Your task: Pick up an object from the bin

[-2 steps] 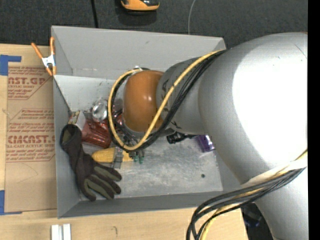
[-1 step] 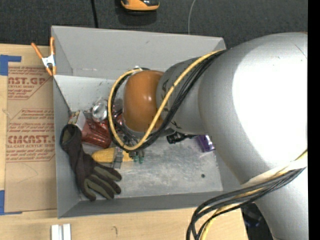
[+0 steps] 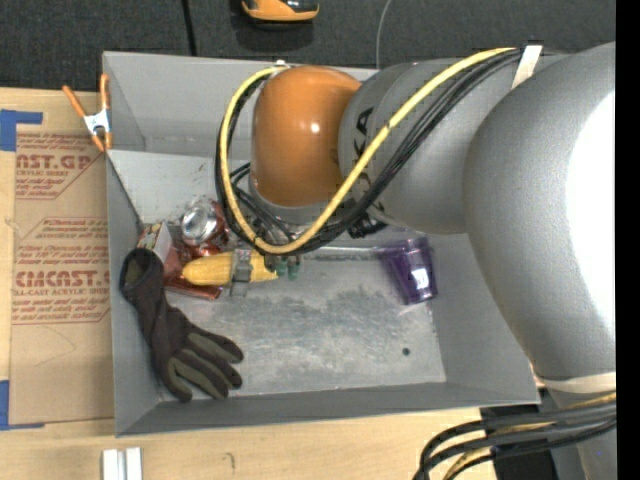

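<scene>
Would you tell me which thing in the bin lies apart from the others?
The purple container, alone at right; dark glove, yellow piece and shiny wrapper cluster left.

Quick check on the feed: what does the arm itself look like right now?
The arm is thick, rounded and silver-grey. A glossy orange dome cover sits at its wrist. A yellow cable loops around the cover with black cables beside it, and white tape bands it higher up.

Purple item [image 3: 412, 273] partly under arm [image 3: 480, 118]
</scene>
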`<state>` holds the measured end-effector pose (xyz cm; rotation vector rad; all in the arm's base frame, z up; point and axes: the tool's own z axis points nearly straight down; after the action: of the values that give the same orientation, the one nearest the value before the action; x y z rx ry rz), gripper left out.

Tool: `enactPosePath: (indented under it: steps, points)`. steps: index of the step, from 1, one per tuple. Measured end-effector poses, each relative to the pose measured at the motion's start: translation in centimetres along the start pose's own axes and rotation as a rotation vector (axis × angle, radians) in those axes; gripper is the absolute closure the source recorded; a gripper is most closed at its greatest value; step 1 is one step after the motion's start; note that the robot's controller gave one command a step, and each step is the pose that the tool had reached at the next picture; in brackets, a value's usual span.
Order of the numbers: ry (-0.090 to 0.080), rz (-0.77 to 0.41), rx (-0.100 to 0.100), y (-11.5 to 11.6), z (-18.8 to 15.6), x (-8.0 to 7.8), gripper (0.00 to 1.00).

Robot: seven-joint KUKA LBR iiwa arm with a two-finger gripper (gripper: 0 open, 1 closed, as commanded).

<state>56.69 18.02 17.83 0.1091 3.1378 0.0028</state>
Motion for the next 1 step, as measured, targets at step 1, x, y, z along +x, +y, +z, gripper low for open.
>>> enactPosePath:
  steps: [1]
  points:
    - [0.0, 0.0, 0.0, -0.01, 0.0, 0.0, 1.0]
